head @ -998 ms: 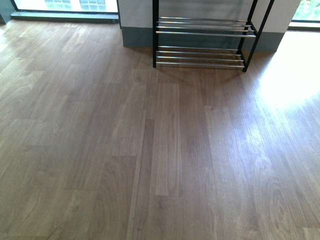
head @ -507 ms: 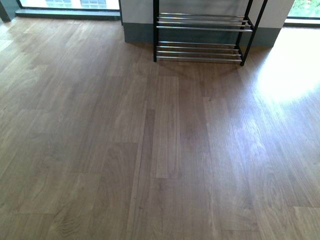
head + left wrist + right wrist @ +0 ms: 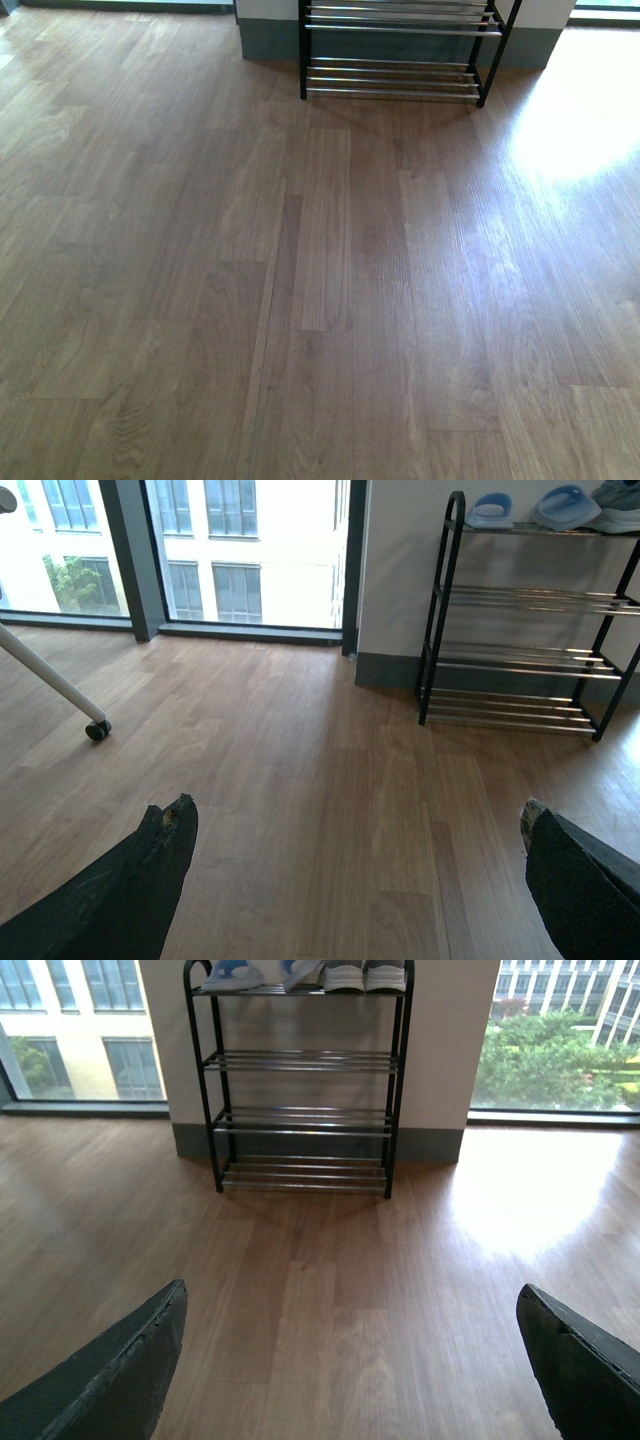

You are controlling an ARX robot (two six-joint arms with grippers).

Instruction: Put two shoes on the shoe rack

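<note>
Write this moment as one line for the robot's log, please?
shoe rack: top shelf holds slides, sneakers | lower shelves bare | left gripper: open | right gripper: open

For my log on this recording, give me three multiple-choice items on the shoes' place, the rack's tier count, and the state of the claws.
1. Where are the shoes?
A. On the floor in front of the rack
B. On the top tier of the rack
C. On the bottom tier

2. How many tiers of chrome bars does the shoe rack have?
A. Two
B. Four
C. Six

3. What state are both claws in?
A. Open and empty
B. Shut on a shoe
C. Shut on a rack bar

Answers:
1 B: the pale blue slides and grey sneakers sit along the top of the shoe rack; the wood floor before it holds no shoes.
2 B: the right wrist view shows four levels.
3 A: the left claw and right claw have their fingers spread wide with nothing between.
</note>
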